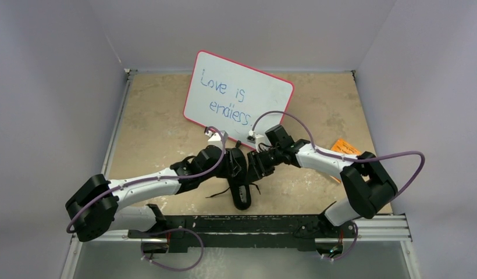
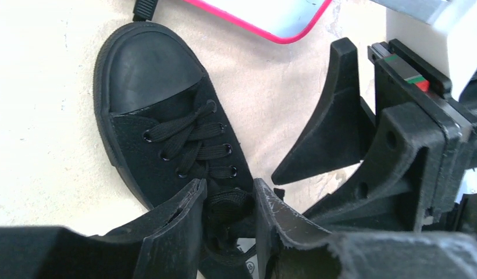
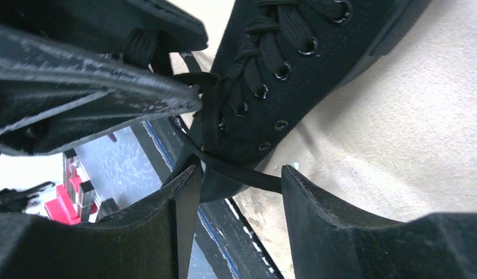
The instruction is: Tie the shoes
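We're watching the jaws of the right gripper (image 3: 242, 170) standing apart with a lace (image 3: 260, 179) crossing the gap, those of the left gripper (image 2: 229, 185) straddling the top laces (image 2: 227, 201), grip impossible to tell, and the black sneaker (image 2: 160, 116) lying between both, toe toward the whiteboard (image 1: 239, 96).

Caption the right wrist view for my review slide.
Open right gripper with a loose lace spanning its jaws, black sneaker just beyond.

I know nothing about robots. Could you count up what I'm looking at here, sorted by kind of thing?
Black sneaker: 1
Whiteboard: 1
Orange tag: 1
Robot arms: 2, the left arm and the right arm
Total: 5
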